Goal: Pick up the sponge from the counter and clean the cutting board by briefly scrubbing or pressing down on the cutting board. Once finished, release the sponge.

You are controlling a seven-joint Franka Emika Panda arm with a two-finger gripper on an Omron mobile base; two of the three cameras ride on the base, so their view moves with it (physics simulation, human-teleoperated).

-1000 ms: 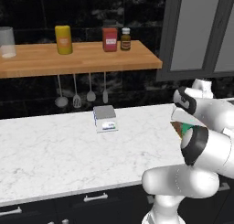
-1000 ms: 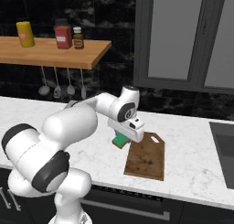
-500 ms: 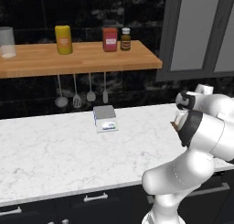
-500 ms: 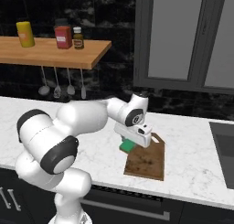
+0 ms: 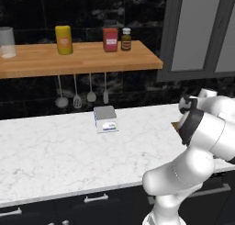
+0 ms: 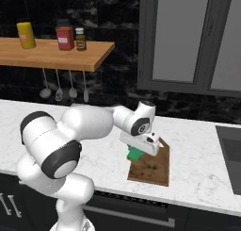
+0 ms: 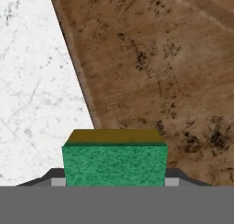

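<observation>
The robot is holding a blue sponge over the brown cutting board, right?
Not quite: the sponge is green with a yellow-orange layer, not blue, as the hand view shows. The rest holds: the end effector holds it over the brown cutting board, near the board's edge beside the counter.

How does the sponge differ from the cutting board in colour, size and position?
The sponge is green with a yellow layer; the cutting board is dark brown and speckled. The sponge is far smaller than the board. The sponge is held in the jaws, while the board lies flat on the counter. Both are rectangular.
</observation>
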